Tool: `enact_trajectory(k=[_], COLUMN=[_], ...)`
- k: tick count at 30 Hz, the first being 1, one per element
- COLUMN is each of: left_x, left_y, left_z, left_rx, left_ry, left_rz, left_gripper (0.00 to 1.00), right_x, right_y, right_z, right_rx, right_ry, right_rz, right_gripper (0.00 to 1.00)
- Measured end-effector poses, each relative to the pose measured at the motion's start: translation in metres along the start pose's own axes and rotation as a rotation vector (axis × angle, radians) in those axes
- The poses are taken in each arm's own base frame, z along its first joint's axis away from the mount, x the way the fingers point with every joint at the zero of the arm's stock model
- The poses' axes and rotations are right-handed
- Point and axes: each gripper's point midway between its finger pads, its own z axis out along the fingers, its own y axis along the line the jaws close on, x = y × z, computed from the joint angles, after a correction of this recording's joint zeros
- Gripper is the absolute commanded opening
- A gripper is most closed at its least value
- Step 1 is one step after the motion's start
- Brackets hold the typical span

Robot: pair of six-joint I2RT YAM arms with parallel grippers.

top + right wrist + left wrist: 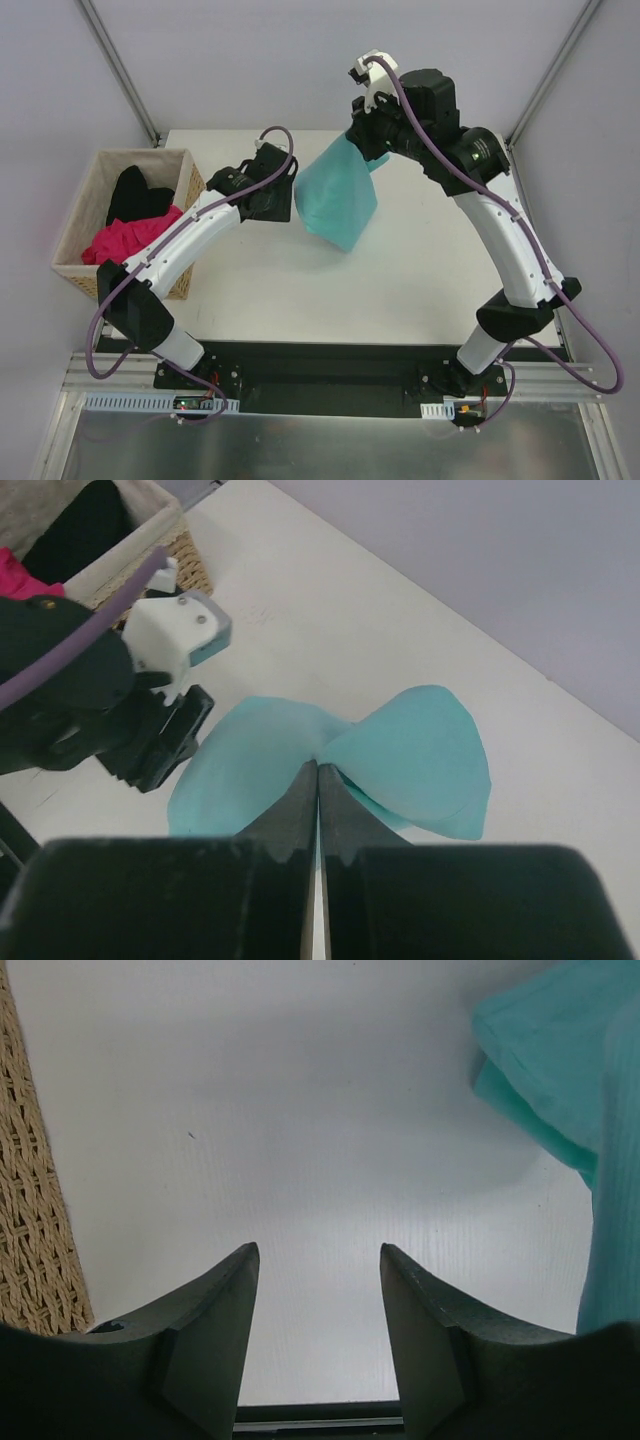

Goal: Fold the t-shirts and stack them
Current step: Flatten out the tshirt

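Teal t-shirt (pixel 340 200) was held hanging, pinched in the right gripper (pixel 317 772), well right of the wicker basket (pixel 75 275), presumably to drape flat, with the left gripper (pixel 318 1265) spread open nearer the basket.

The teal t-shirt (pixel 340 198) is off the surface (pixel 300 290), pinched at its top between the closed right jaws. It hangs bunched in smooth folds that fan out on both sides of the pinch and narrow to a lower corner. It hangs over the middle of the surface, and whether that corner touches down cannot be told. The magenta pink t-shirt (pixel 125 240) and the black t-shirt (pixel 135 195) lie crumpled together inside the wicker basket (pixel 190 180) at the far-left corner, with the black one farther back.
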Motion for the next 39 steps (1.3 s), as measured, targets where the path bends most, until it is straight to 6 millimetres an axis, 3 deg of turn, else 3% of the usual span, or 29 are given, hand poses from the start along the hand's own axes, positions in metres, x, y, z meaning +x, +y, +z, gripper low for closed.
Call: enact_trajectory(k=[4,5,7,8,10,11,16,20,27,29,33,36,39], left_x=[-0.002,-0.003,-0.004,-0.006,-0.009,-0.01,-0.015,-0.018,-0.018,-0.018,-0.018,-0.018,-0.017], left_y=[-0.003,-0.003,-0.003,-0.003,-0.003,-0.003,-0.002,-0.003,-0.003,-0.003,-0.001,0.0,0.004], left_z=[0.006,0.006,0.006,0.005,0.003,0.003,0.001,0.0,0.001,0.001,0.001,0.001,0.001], left_rx=[-0.004,-0.004,-0.004,-0.003,-0.005,-0.005,-0.004,0.0,0.0,0.0,-0.004,-0.005,-0.013], left_ry=[0.008,0.009,0.004,0.001,-0.01,-0.014,-0.026,-0.032,-0.032,-0.032,-0.032,-0.032,-0.031], left_rz=[0.008,0.01,0.009,0.008,0.005,0.004,-0.005,-0.008,-0.007,-0.007,-0.011,-0.01,-0.016], left_gripper=[0.51,0.51,0.51,0.51,0.52,0.52,0.52,0.52,0.51,0.52,0.52,0.52,0.52], right_x=[0.0,0.004,0.016,0.021,0.035,0.041,0.051,0.049,0.072,0.082,0.107,0.131,0.16], right_y=[0.013,0.016,0.019,0.021,0.022,0.022,0.013,0.002,-0.017,-0.024,-0.035,-0.03,-0.021], right_z=[-0.009,-0.01,-0.009,-0.007,-0.002,0.001,0.005,0.005,0.012,0.016,0.036,0.056,0.079], right_rx=[-0.052,-0.061,-0.07,-0.073,-0.073,-0.07,-0.02,0.031,0.094,0.105,0.119,0.096,0.056], right_ry=[-0.014,-0.006,0.022,0.038,0.076,0.091,0.121,0.113,0.167,0.192,0.249,0.308,0.382], right_rz=[-0.004,-0.005,-0.008,-0.004,-0.008,-0.013,-0.035,-0.06,-0.028,0.017,0.099,0.131,0.161], right_gripper=[0.01,0.09,0.36,0.69,0.9,0.92,0.95,0.88,0.55,0.54,0.68,0.76,0.77])
